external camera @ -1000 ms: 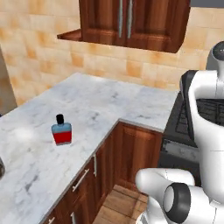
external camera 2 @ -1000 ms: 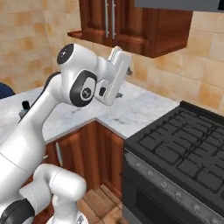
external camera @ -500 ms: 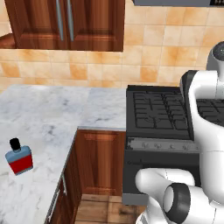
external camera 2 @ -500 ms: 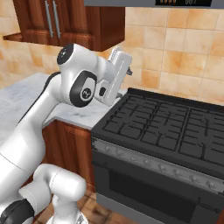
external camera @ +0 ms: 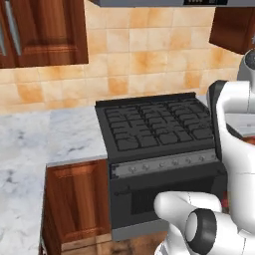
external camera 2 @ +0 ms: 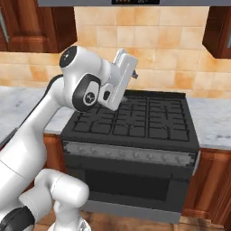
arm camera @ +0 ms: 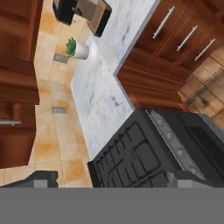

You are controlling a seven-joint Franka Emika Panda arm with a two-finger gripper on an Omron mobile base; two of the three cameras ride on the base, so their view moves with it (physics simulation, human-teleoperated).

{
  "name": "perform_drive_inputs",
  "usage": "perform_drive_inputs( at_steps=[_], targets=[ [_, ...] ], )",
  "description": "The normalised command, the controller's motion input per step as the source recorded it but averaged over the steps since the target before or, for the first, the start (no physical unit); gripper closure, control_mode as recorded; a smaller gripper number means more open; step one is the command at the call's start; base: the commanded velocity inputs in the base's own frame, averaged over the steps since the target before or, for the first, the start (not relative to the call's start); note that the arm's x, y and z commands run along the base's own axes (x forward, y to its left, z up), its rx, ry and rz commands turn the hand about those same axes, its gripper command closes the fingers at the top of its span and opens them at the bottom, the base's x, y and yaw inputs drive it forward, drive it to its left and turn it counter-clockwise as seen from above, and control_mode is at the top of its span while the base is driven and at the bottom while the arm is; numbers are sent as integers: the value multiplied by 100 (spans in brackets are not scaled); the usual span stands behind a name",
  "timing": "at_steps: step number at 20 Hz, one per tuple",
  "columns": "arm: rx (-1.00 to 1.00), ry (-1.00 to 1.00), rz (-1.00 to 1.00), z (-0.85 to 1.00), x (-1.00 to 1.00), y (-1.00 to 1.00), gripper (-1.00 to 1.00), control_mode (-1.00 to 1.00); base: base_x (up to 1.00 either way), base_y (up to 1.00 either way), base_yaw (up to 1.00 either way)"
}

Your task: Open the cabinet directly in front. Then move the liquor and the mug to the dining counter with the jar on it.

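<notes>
**Base faces the stove; cabinet at the upper left corner**

Left base view: a black stove [external camera: 154,127] with a grated cooktop stands against the tan tiled wall [external camera: 149,55], its oven door below a strip of knobs. A marble tabletop [external camera: 35,149] runs off from the stove's left edge and turns toward the camera along the left side, with reddish-brown wooden fronts beneath it. The cabinet [external camera: 40,32] hangs at the upper left, its door shut and a grey vertical bar handle near the left edge of the picture. Another wooden wall unit [external camera: 234,27] sits at the upper right.

Right base view: the white arm [external camera 2: 85,90] rises from the lower left and bends over the stove's left half. The tool [external camera 2: 133,72] is held up above the back of the cooktop, seen from behind; I cannot tell how wide its fingers stand, and nothing shows between them. Marble tabletop flanks the stove on both sides.

Hand view: rolled sideways, it looks along the stove's cooktop and a marble tabletop [arm camera: 109,65] with lower doors bearing silver bar handles. At the far end stand a small potted plant [arm camera: 76,49] and a dark appliance [arm camera: 81,13].
</notes>
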Motion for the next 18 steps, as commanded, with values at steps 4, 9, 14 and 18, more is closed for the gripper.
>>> perform_drive_inputs(
  at_steps=[4,9,14,18],
  targets=[
    [0,0,0,0,0,0,-100,100,0,-30,-44],
    [0,0,0,0,0,0,-100,100,0,-35,-42],
    [0,0,0,0,0,0,-100,100,1,-38,-42],
    [0,0,0,0,0,0,-100,100,7,-34,-41]
  ],
)
